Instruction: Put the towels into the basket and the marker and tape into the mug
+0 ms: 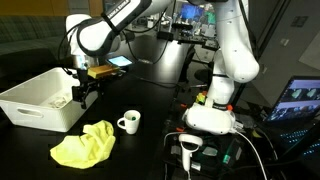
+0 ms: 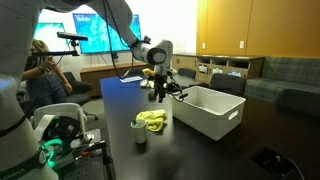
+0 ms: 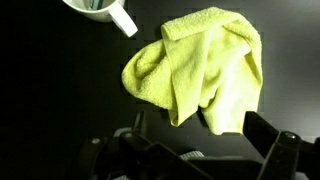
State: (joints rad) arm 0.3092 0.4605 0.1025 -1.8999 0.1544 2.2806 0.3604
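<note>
A lab, with wall screen (image 2: 105, 32) and monitor (image 1: 303, 100).

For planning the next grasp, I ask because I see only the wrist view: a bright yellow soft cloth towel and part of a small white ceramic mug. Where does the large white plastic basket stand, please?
Observer: The large white rectangular plastic basket stands on the dark table beside the bright yellow cloth towel, on the side away from the small white ceramic mug.
Operator: Thank you. Does the tool touch the towel now?
Observer: No. In an exterior view the tool hangs open in the air near the basket's end wall, well above the towel.
</note>
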